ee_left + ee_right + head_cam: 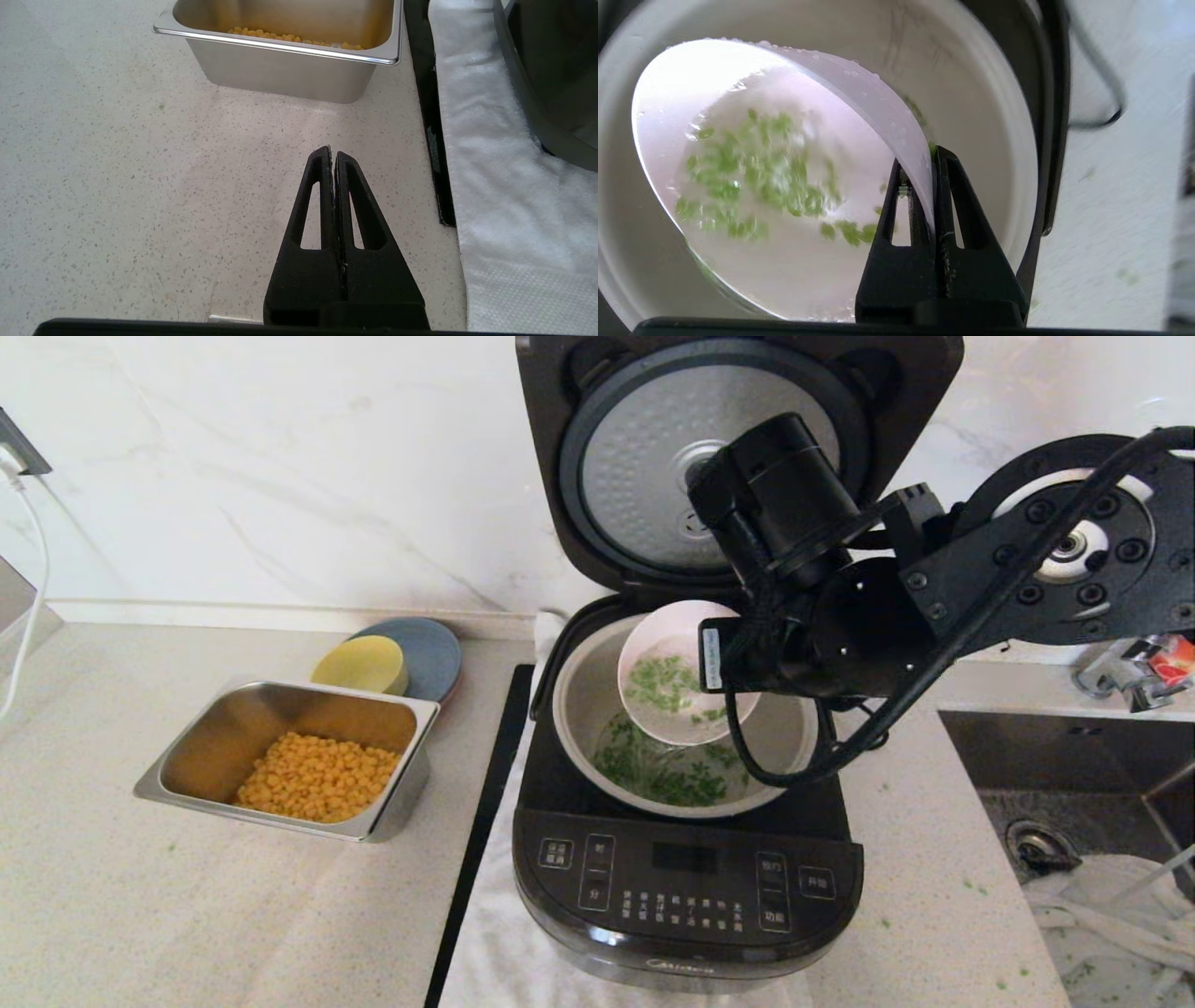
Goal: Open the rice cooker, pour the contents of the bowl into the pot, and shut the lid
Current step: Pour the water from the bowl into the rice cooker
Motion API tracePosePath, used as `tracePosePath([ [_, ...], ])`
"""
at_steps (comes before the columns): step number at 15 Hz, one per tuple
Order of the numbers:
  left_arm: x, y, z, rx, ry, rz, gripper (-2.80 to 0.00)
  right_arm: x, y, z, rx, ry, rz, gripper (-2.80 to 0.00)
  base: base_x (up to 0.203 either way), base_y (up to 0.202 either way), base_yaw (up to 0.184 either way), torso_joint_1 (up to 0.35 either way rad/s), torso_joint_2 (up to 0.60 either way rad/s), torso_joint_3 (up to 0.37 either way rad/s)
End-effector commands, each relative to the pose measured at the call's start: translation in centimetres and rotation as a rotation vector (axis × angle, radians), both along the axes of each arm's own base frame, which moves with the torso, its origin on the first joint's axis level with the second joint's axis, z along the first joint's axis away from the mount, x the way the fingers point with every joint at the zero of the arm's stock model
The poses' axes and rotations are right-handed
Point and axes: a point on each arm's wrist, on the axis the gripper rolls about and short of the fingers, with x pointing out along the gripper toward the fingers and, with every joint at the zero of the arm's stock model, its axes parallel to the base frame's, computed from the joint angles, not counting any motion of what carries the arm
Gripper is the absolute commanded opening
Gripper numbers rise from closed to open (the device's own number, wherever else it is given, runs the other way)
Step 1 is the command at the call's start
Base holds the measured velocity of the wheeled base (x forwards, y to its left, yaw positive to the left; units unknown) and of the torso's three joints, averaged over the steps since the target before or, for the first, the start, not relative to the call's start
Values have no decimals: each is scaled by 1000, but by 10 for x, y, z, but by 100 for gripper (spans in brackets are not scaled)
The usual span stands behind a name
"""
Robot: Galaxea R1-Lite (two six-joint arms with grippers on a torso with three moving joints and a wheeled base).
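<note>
Right gripper [928, 163] tilting bowl [665, 658] potward

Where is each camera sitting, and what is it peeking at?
Head view: high on the robot's head, looking down at the open rice cooker; the right arm shows.
Left wrist view: behind the shut left gripper, facing the counter and corn tray.
Right wrist view: behind the right gripper, pinching the tilted bowl over the pot.
Head and right wrist views share bowl and pot.
</note>
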Motion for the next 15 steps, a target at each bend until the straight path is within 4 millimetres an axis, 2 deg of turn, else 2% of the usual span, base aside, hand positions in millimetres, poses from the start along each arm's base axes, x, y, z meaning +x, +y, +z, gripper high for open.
tracePosePath([
  [1, 0, 0, -2, 0, 6, 1, -280, -3, 10, -4, -60, -46, -26, -280, 0, 0, 0, 0, 0, 0],
  [7, 0, 0, -2, 0, 6, 1, -280, -9, 32, -4, -176, -214, -62, -280, 0, 0, 0, 0, 0, 0],
  [12, 0, 0, -2, 0, 6, 1, -280, -11, 33, 8, -212, -315, -76, -280, 0, 0, 0, 0, 0, 0],
  [15, 0, 0, -2, 0, 6, 1, -280, -13, 31, 5, -249, -356, -61, -280, 0, 0, 0, 0, 0, 0],
])
